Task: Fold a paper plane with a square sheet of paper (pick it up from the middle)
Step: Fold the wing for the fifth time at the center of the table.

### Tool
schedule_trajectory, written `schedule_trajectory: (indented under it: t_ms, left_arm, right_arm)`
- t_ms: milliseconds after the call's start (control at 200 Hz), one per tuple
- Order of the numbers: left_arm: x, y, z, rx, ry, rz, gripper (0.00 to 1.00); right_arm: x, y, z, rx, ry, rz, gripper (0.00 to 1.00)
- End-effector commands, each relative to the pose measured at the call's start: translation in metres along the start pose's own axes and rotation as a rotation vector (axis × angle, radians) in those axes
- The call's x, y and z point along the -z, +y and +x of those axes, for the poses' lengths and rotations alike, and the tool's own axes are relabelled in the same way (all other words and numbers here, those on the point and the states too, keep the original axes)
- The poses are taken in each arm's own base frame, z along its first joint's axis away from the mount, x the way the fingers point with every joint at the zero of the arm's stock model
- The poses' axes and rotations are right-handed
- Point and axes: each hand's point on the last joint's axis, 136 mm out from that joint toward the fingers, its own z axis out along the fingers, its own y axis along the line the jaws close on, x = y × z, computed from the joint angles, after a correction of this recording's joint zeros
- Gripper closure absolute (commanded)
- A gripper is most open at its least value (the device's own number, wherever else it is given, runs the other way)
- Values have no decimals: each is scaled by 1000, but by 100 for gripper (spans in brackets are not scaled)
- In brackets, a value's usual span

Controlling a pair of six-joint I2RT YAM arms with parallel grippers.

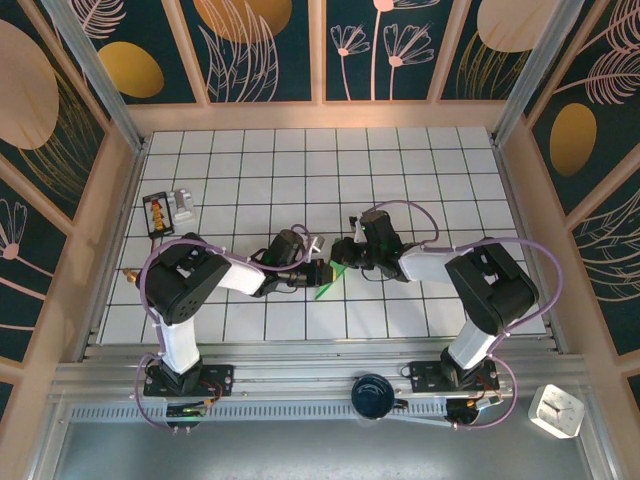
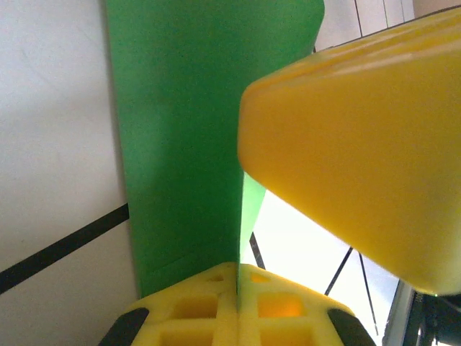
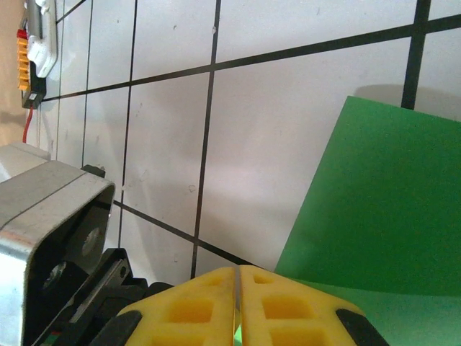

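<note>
The green paper [image 1: 328, 283] sits at the middle of the tiled table [image 1: 420, 170], caught between the two grippers. The left gripper [image 2: 236, 306], at the paper's 9 o'clock, has its yellow jaws pressed together on a green edge that runs out from the seam. The right gripper [image 3: 237, 306], at its 1 o'clock, is slightly open, with a sliver of green in the gap. An orange-and-black box [image 1: 155, 214] lies near the table's 10 o'clock edge.
</note>
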Motion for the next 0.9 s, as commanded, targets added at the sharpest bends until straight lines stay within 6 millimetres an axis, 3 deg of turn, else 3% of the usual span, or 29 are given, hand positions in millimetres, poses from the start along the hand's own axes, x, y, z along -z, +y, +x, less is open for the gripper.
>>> schedule_trajectory:
  t_ms: [0, 295, 601, 896]
  left_arm:
    - [-1, 70, 63, 124, 177, -233, 100]
    - [-1, 75, 65, 131, 179, -250, 100]
    - [-1, 77, 68, 129, 188, -259, 99]
    - [1, 77, 67, 131, 184, -264, 94]
  right_arm:
    - [-5, -15, -5, 18, -1, 60, 90]
    - [-6, -48, 12, -25, 47, 165, 92]
    - [-1, -64, 22, -33, 60, 220, 93]
    - [0, -66, 23, -26, 61, 222, 93]
